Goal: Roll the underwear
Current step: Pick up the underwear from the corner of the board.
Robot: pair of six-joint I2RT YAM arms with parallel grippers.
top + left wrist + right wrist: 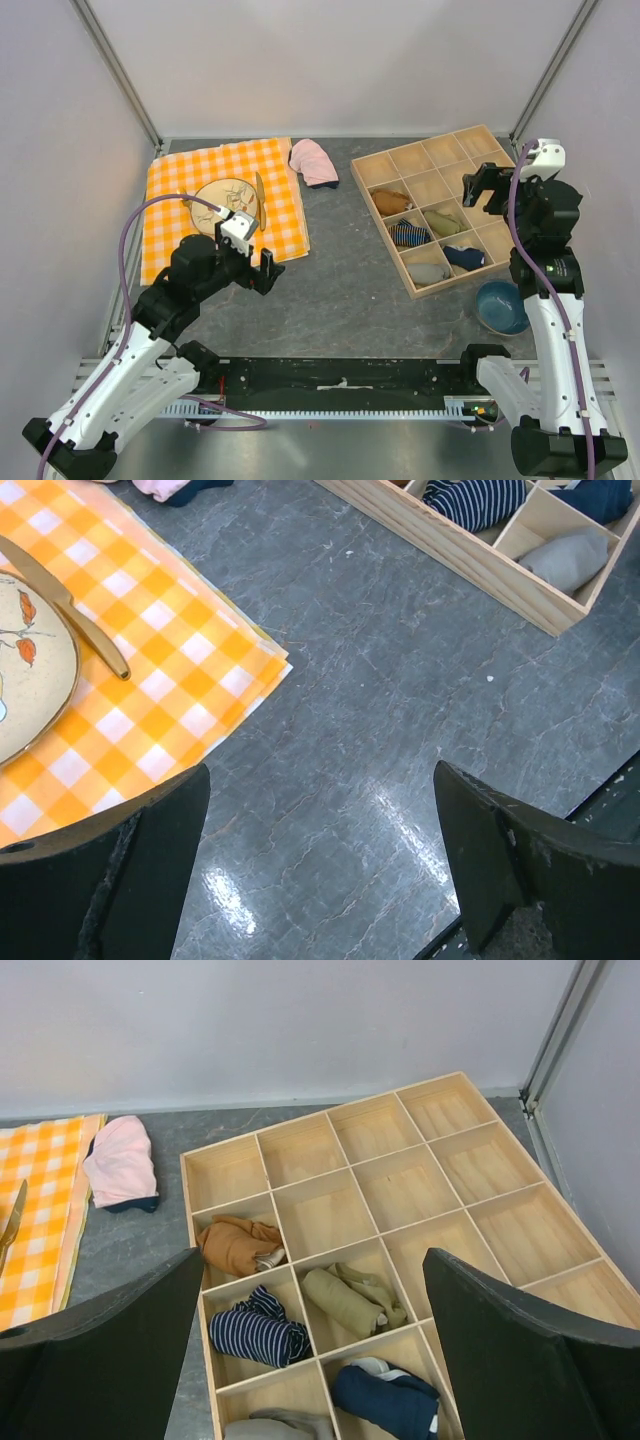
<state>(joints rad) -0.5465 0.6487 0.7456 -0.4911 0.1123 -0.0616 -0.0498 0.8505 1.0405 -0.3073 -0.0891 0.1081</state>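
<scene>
Left claw [246, 264] and right claw [484, 188] both wide open, empty, aloft.

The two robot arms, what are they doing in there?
They are meant to roll the pink underwear, but that is not yet begun. It lies loose on the grey table between the orange checked cloth and the wooden tray, touched by neither arm. The left arm hovers near the cloth's corner, jaws open and empty. The right arm hangs above the tray, jaws open too.
</scene>
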